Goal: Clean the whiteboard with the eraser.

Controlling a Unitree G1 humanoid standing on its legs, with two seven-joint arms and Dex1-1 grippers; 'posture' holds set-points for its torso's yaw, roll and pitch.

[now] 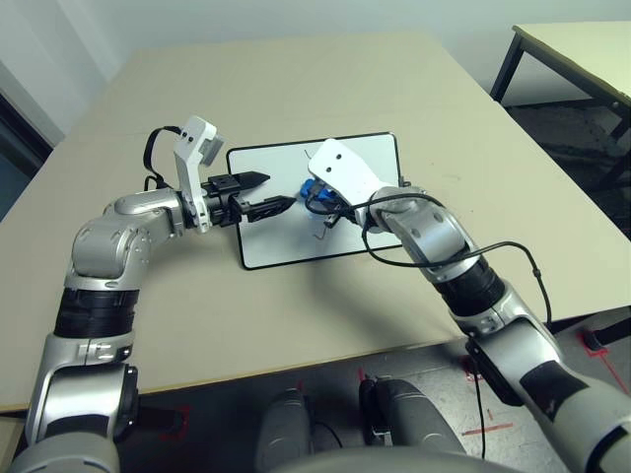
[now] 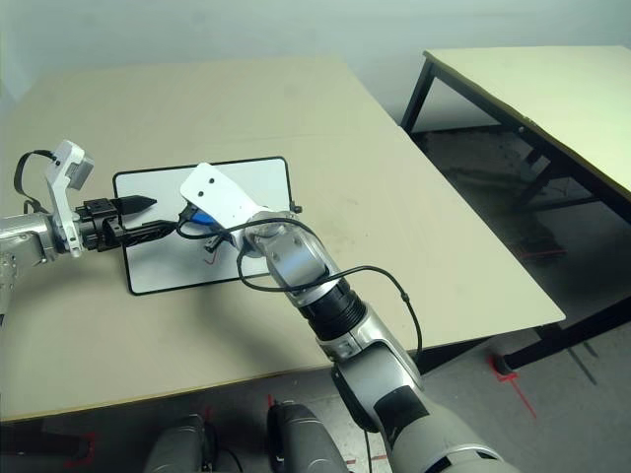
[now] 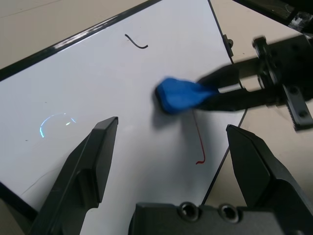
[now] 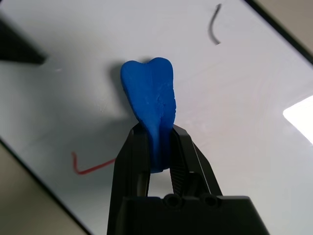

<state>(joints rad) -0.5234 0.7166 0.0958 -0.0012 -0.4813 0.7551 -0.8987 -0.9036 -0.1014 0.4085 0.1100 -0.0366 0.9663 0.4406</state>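
— Head view?
— A whiteboard lies on a desk, the blue eraser above its middle.
— Left wrist?
— Left claw spread wide; nudging the board could shift it.
— Right wrist?
— Right claw pinches the eraser; a loose pinch could twist it, missing the red mark.

Light is soft and fairly even over the table, with a dim floor, diffuse shadows and a bright glare patch on the whiteboard, and the blue eraser blurred in the left wrist view.
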